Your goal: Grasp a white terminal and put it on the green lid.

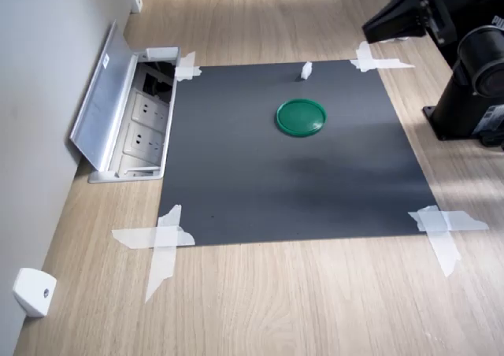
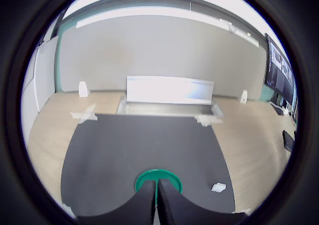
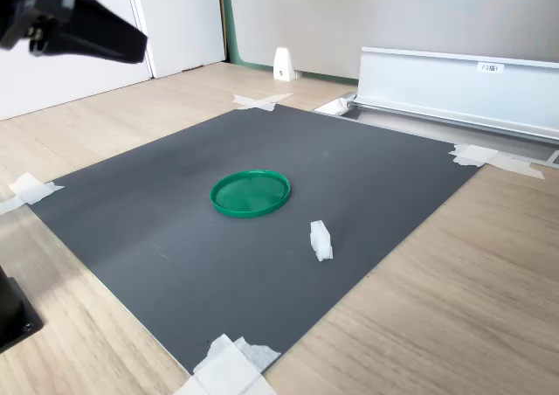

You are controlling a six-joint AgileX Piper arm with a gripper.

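1. gripper (image 2: 155, 197) raised high over mat (image 1: 260, 190), fingers together, nothing held.
2. white terminal (image 3: 320, 239) upright on mat near edge, just beside green lid (image 3: 251, 192), not touching.
3. mat taped down at corners, prob. to stop sliding.

A small label on the raised metal socket cover (image 3: 492, 66) is too blurred to read.

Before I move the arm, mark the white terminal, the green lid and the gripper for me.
white terminal (image 3: 320, 239), second exterior view, middle of its side face.
green lid (image 1: 301, 116), first exterior view, centre of the disc.
gripper (image 2: 156, 191), wrist view, between the closed fingertips.
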